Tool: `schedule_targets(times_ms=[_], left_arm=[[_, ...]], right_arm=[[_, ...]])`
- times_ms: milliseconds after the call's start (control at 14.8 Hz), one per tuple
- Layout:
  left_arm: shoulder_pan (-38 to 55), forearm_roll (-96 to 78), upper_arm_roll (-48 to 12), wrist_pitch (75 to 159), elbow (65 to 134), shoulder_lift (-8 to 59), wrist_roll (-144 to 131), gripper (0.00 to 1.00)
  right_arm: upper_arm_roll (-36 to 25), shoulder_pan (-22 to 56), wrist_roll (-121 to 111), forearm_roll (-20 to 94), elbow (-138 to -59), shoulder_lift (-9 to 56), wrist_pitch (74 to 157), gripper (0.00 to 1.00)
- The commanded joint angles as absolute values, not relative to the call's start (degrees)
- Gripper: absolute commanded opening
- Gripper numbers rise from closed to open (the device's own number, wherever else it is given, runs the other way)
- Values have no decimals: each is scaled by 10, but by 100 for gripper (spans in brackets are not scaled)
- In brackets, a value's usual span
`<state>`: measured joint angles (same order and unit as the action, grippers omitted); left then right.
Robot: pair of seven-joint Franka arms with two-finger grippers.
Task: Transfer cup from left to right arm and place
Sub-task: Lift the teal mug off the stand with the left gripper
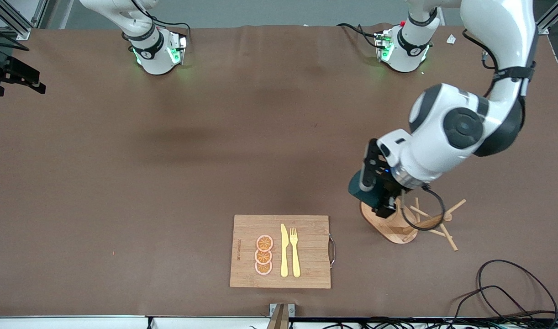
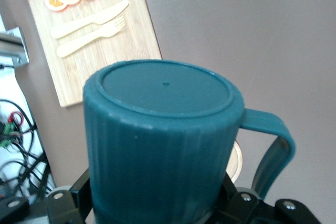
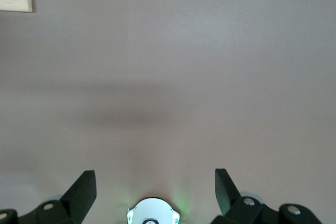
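The dark teal ribbed cup (image 1: 362, 189) is held in my left gripper (image 1: 375, 194), over the round base of the wooden peg rack (image 1: 400, 226). In the left wrist view the cup (image 2: 163, 140) fills the middle. Its flat underside faces the camera and its loop handle (image 2: 273, 142) sticks out to one side. The black fingers (image 2: 79, 192) press on its ribbed wall. The yellow inside is hidden. My right gripper (image 3: 155, 182) is open and empty over bare brown table near its own base. It is at the left edge of the front view.
A wooden cutting board (image 1: 247, 269) lies near the front edge, with orange slices (image 1: 264, 255), a yellow knife (image 1: 284, 250) and a fork (image 1: 295, 251) on it. The rack's pegs (image 1: 448, 214) spread toward the left arm's end. Black cables (image 1: 507, 292) lie at the front corner.
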<state>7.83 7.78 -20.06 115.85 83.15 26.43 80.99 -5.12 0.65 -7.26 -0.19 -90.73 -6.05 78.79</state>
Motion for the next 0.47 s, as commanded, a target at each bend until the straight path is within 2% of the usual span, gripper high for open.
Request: schedule_targets(times_ms=[0,404], left_arm=[[111,116,-198,1151,832,261,799,50],[235,314,-194,1151,833,291,693,43]], right_arm=[[-53,9,-76,-4,-916,-69,787,100],[-53,8,-75,-4,-915,-69,786,100]])
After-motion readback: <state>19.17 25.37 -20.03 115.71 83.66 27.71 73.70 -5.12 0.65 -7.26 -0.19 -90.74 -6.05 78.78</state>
